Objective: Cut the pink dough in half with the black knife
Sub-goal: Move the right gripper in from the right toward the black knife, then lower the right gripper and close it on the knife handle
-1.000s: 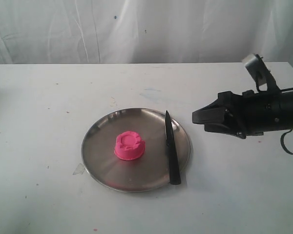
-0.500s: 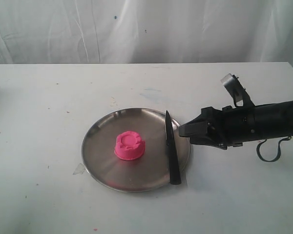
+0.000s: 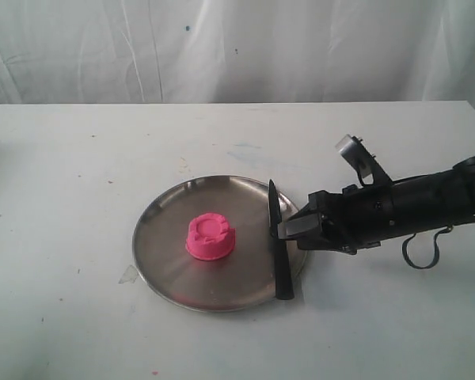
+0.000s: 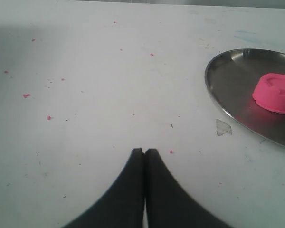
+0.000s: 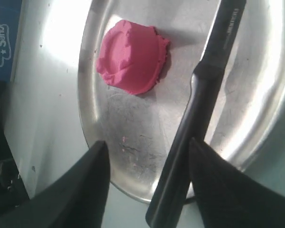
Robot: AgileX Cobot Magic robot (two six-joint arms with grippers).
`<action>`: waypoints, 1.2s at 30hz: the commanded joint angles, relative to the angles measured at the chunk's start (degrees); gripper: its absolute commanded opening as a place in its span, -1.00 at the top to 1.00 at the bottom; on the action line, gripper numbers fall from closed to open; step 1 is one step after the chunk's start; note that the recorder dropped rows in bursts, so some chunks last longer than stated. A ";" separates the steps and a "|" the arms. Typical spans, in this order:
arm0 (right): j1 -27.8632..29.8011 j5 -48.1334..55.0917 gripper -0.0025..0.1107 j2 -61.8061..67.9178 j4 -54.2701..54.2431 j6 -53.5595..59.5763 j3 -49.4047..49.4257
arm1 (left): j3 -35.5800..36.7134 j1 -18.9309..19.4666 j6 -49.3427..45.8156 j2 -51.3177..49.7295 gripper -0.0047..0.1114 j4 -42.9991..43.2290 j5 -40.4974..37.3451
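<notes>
The pink dough (image 3: 210, 236) is one round lump with a ridged top, sitting in the middle of a steel plate (image 3: 160, 207). The black knife (image 3: 279, 247) lies across the plate's right side, its point towards the back and its handle end over the front rim. My right gripper (image 3: 290, 231) is open and low at the knife's handle. In the right wrist view the knife (image 5: 205, 90) runs between the fingers of the gripper (image 5: 148, 142), close to one of them, with the dough (image 5: 133, 56) beyond. My left gripper (image 4: 145, 150) is shut and empty over bare table, left of the plate (image 4: 226, 76) and the dough (image 4: 275, 92).
A small clear scrap (image 3: 127, 275) lies on the white table by the plate's front left rim. Pink crumbs (image 4: 26, 95) dot the table near the left gripper. A white curtain hangs behind. A blue printed object (image 5: 2, 38) shows past the plate in the right wrist view.
My right gripper has moved left and down from beside the plate to the knife's handle, still open. Dough, knife and plate have not moved.
</notes>
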State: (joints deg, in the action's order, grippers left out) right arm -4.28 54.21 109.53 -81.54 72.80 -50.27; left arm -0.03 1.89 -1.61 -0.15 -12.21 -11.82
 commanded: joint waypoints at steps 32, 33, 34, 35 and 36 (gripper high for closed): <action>-5.79 -6.08 0.10 5.38 9.57 -7.10 -4.60 | 0.03 0.17 0.09 0.15 0.92 -0.29 -0.26; -6.12 -6.08 0.10 5.38 10.27 -7.73 -5.01 | 0.03 0.17 0.09 0.15 0.92 -0.29 -0.26; -6.22 -6.08 0.10 5.38 10.85 -8.62 -5.11 | 0.03 0.17 0.09 0.15 0.92 -0.29 -0.26; -6.35 -6.08 0.10 5.38 11.14 -8.92 -5.25 | 0.03 0.17 0.09 0.15 0.92 -0.29 -0.26; -6.47 -6.19 0.10 5.38 11.30 -9.05 -5.25 | 0.03 0.17 0.09 0.15 0.92 -0.29 -0.26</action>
State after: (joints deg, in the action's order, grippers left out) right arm -10.31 49.17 114.55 -72.91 64.69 -55.50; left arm -0.03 1.89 -1.61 -0.15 -12.21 -11.82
